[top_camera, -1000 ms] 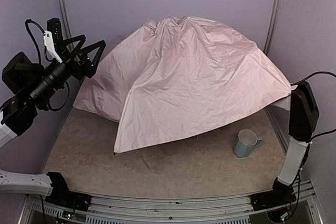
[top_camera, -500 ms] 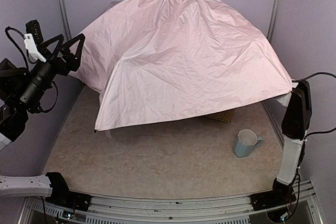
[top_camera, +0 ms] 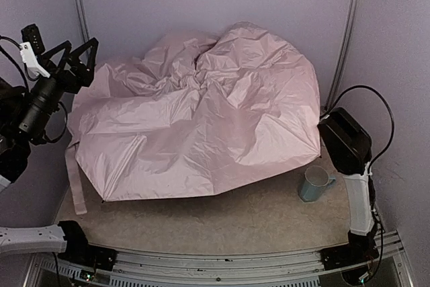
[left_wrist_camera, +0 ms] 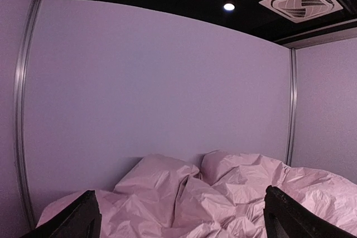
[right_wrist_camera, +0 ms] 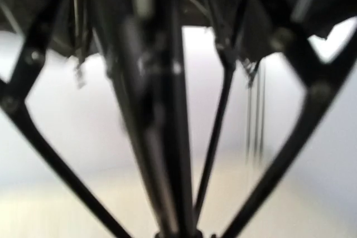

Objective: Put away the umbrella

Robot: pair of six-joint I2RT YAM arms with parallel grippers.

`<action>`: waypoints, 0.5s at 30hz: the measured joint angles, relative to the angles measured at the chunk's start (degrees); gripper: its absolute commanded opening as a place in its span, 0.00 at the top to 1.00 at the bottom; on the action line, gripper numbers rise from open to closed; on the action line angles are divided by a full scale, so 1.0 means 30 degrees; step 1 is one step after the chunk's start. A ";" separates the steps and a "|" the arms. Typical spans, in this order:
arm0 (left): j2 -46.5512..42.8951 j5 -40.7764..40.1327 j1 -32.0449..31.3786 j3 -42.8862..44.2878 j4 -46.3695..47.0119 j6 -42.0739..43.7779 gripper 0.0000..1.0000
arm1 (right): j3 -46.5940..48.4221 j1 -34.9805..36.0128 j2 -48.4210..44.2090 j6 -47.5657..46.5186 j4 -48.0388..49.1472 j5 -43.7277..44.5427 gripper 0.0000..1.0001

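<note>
1. The umbrella (top_camera: 201, 126) is held up crumpled over the table, its pink fabric hiding the far surface (top_camera: 235, 223).
2. The left pincer (top_camera: 79, 48) hangs at the far left, opened wide, holding nothing.
3. The right pincer is under the fabric, nearly closed, gripping the umbrella.
4. A pale blue mug (top_camera: 316, 183) stands near right, beside the fabric.

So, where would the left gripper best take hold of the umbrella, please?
Probably a raised fold at the back left of the umbrella, coming from the left: the canopy hangs in slack, crumpled folds, and those ridges stand up right ahead of the open left gripper.
</note>
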 measured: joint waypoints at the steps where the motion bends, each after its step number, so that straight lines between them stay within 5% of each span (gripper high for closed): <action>1: 0.0415 0.0095 0.0073 0.0022 0.0007 0.0073 0.01 | -0.0699 0.0000 0.0911 -0.0109 0.0350 -0.0248 1.00; 9: 0.5676 0.4226 0.2798 -0.0474 -0.0131 -0.0947 0.02 | -0.3424 -0.0029 0.3672 -0.1428 -0.0517 -0.0401 1.00; 15: 0.6586 0.5901 0.3322 -0.1537 -0.0197 -0.1814 0.02 | -0.3432 -0.0036 0.3555 -0.2331 -0.0619 -0.0386 1.00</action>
